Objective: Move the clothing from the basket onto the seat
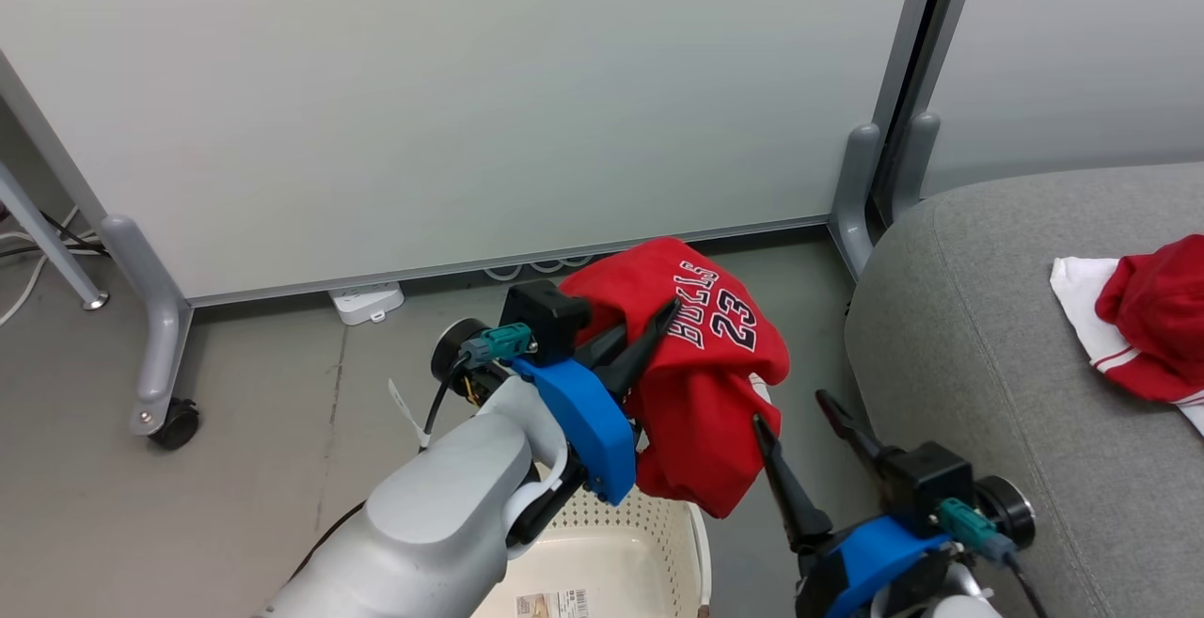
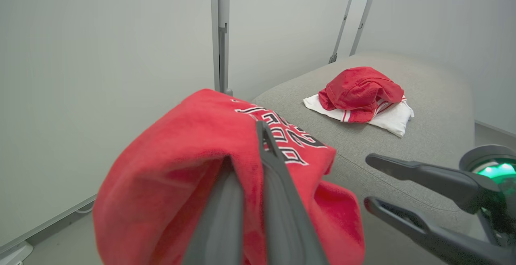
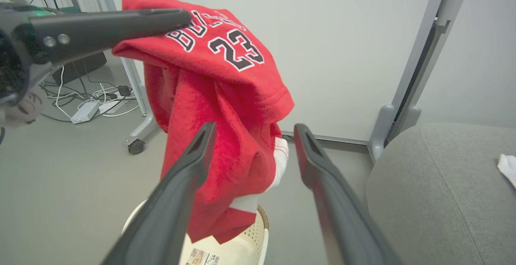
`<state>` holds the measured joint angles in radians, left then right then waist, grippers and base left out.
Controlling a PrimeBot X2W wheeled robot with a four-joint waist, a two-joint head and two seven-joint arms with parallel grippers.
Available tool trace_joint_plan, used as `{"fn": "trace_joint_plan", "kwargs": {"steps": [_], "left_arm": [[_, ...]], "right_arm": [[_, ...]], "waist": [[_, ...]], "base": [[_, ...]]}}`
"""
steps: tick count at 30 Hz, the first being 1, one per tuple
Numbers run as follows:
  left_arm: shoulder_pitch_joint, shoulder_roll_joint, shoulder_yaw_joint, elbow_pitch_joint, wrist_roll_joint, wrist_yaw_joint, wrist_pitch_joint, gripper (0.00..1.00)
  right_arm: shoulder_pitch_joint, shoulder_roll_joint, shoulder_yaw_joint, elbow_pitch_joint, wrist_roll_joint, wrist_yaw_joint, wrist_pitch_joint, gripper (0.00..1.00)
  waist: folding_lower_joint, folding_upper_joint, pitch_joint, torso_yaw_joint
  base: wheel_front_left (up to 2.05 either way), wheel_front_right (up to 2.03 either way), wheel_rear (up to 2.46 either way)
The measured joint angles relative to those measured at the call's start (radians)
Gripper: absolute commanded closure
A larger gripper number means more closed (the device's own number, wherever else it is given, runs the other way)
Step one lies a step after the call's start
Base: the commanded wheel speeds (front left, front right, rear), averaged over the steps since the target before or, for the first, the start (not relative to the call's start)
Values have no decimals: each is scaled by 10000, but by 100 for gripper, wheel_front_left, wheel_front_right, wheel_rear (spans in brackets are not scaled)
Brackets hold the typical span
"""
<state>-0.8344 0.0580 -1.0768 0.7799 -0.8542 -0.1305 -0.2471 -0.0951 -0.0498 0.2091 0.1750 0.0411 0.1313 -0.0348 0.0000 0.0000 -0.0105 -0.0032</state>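
My left gripper (image 1: 658, 326) is shut on the red "BULLS 23" garment (image 1: 701, 355), which hangs in folds above the cream basket (image 1: 658, 524). In the left wrist view its fingers (image 2: 278, 184) pinch the cloth (image 2: 173, 168). Just right of the hanging cloth my right gripper (image 1: 788, 408) stands open, holding nothing; in its own view the garment (image 3: 225, 95) hangs beyond its spread fingers (image 3: 318, 164). The other red garment with white panels and striped trim (image 2: 363, 91) lies bunched on the grey seat (image 2: 427, 136), to the right (image 1: 1152, 317).
White partition panels on wheeled grey feet (image 1: 160, 355) stand close behind. A power strip (image 1: 365, 301) lies on the floor under the panel, and cables (image 3: 92, 99) trail at the left. The basket's label (image 1: 555, 604) shows inside it. The seat's edge (image 1: 875, 355) is right of the basket.
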Motion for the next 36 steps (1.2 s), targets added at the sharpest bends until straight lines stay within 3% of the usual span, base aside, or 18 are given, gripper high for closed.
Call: {"fn": "trace_joint_plan", "kwargs": {"steps": [16, 27, 28, 29, 36], "left_arm": [[-86, -56, -771, -90, -516, 0, -12, 100], [-89, -65, -1197, -46, -784, 0, -56, 100], [-89, -67, -1221, -40, -803, 0, -58, 100], [-89, -65, -1243, -38, -832, 0, -71, 100], [-88, -71, -1398, -19, -963, 0, -96, 100]], "right_arm": [[-2220, -17, 744, 2790, -662, 0, -151, 0], [-3385, -8, 1225, 4397, -224, 0, -512, 0], [-3482, -8, 1269, 4512, -88, 0, -573, 85], [-3591, -10, 1336, 4615, -29, 0, -616, 100], [-3807, -4, 1732, 5081, 487, 0, -920, 100]], "waist": [[0, 0, 2, -35], [0, 0, -46, 1], [0, 0, -54, 6], [0, 0, -65, 12], [0, 0, -139, 23]], "base": [[0, 0, 0], [0, 0, 0], [0, 0, 0], [0, 0, 0], [0, 0, 0]]}}
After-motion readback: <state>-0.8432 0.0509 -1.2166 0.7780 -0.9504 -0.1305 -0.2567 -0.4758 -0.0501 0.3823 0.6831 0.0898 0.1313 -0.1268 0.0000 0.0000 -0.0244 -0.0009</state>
